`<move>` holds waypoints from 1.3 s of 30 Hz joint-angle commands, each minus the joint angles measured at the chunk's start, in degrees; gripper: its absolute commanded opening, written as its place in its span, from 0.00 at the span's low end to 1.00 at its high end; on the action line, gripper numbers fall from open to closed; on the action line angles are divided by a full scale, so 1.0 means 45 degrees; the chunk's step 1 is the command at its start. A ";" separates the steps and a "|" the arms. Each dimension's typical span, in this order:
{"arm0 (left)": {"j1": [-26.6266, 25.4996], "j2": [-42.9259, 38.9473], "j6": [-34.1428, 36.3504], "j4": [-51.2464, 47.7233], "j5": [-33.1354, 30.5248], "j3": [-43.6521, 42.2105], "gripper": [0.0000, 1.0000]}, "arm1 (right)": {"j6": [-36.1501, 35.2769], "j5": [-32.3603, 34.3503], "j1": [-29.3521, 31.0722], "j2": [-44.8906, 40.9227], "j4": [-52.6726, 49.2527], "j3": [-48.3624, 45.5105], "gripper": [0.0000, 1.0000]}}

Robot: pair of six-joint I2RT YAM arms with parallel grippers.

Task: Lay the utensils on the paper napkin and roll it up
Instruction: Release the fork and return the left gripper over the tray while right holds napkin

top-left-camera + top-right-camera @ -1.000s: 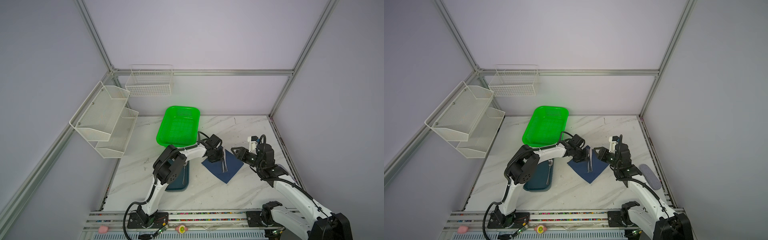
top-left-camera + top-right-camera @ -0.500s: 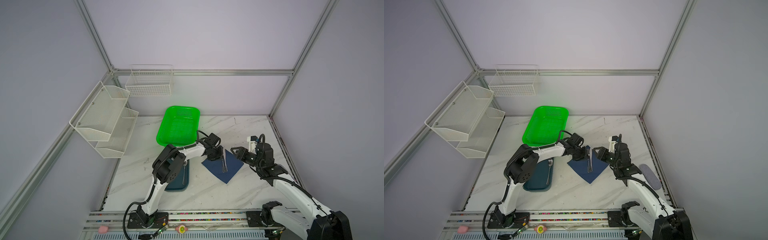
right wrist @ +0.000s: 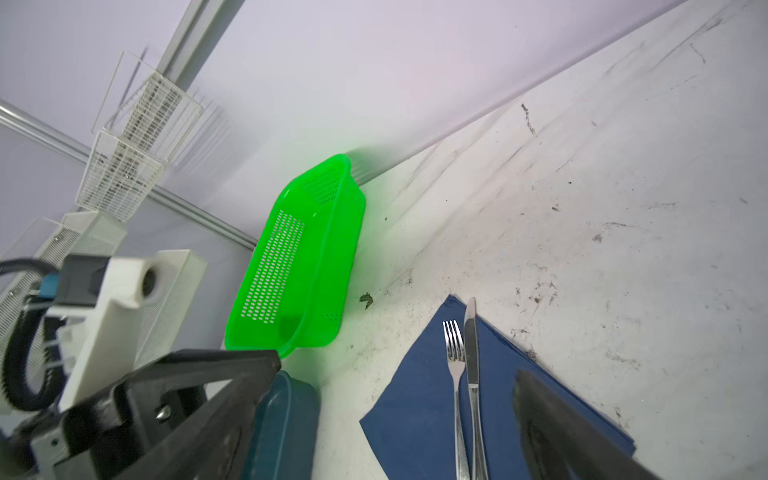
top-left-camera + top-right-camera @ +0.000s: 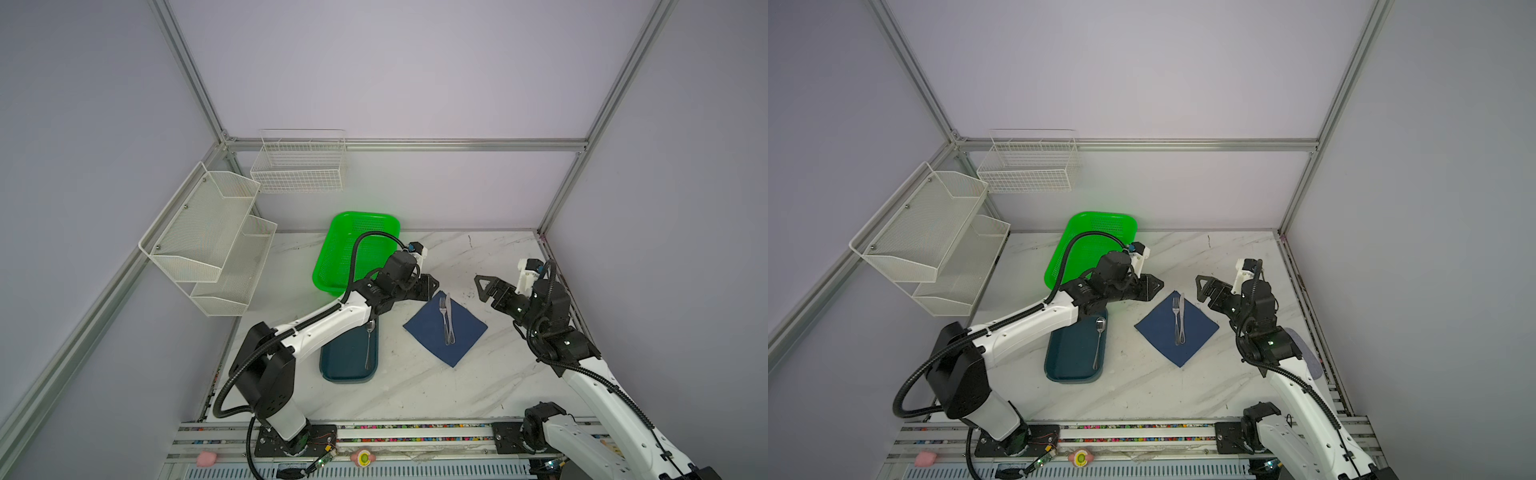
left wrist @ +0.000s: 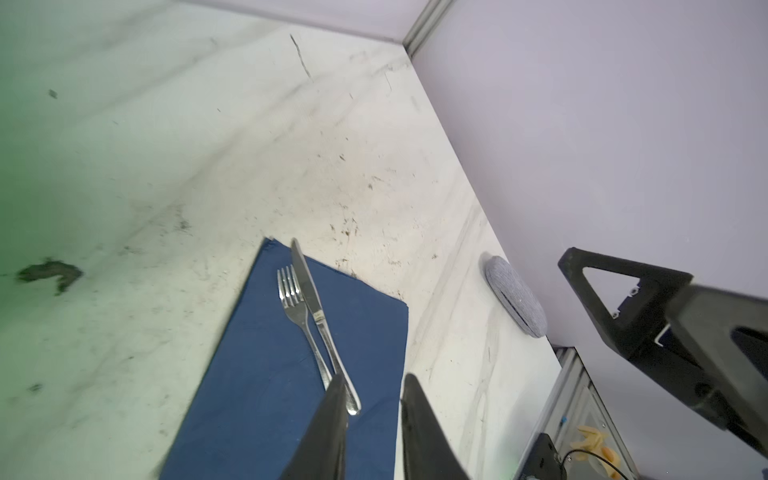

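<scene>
A: Where's everything rn?

B: Fork [image 5: 305, 332] & knife [image 5: 321, 326] lie side by side on the navy napkin [image 4: 465, 332], handles touching. The napkin sits right of the table's [image 4: 415, 395] middle, one corner aimed at the far edge. Spoon [image 4: 369, 345] lies in the teal tray [image 4: 345, 365], twd the right edge, not on the napkin yet.

A: Tools?

B: Left tool [image 5: 374, 378] hovers by the napkin's far corner, fingers a narrow gap apart, nothing btwn. Right tool [image 4: 486, 289] hangs across from it, spread wide, empty.

A: What cd go wrong?

B: Imo the spoon. It's thin, flat & near the tray's rim, so a pinch may skid off. Setting it down cd knock the other two askew. Knife tip reaches the napkin's edge, so the roll may leave it poking out or tear the paper. Napkin may also slide on the smooth marble w/o a hold-down, & the two tools are near enough to clash.
</scene>
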 commanded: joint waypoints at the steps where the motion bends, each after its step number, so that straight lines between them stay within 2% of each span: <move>1: 0.0167 -0.1419 0.1013 0.0396 -0.2534 -0.1718 0.24 | 0.1806 -0.0695 0.0029 -0.0259 0.1462 -0.0290 0.97; 5: 0.0391 -0.3669 0.1085 0.0419 -0.3890 -0.3576 0.26 | 0.3727 -0.3631 0.0034 0.0193 0.5851 -0.1883 0.88; 8: 0.0728 -0.4830 0.0524 0.0515 -0.4374 -0.5029 0.29 | 0.4806 -0.4397 0.0280 0.0810 0.7721 -0.2482 0.85; 13: 0.1312 -0.6304 -0.0668 0.0577 -0.4037 -0.6820 0.29 | 0.3308 -0.2986 0.1882 0.1176 0.6192 -0.1373 0.85; 18: 0.1624 -0.7238 -0.1306 0.0265 -0.3934 -0.7949 0.29 | 0.2236 -0.1796 0.3739 0.2378 0.4816 -0.0179 0.83; 22: 0.2165 -0.7434 -0.2215 -0.1155 -0.4212 -0.8207 0.29 | 0.2009 -0.0995 0.5135 0.3421 0.4536 0.0256 0.79; 28: 0.2909 -0.7703 -0.1843 -0.1032 -0.2716 -0.8738 0.29 | 0.1394 -0.0093 0.6827 0.5175 0.3642 0.1406 0.74; 34: 0.3227 -0.7140 -0.1826 -0.1760 -0.2730 -0.8456 0.29 | 0.0630 0.0699 0.8032 0.7361 0.1422 0.3057 0.71; 39: 0.3448 -0.6575 -0.1845 -0.1613 -0.2100 -0.8380 0.28 | 0.0823 0.0891 0.8733 0.8731 0.1057 0.3547 0.66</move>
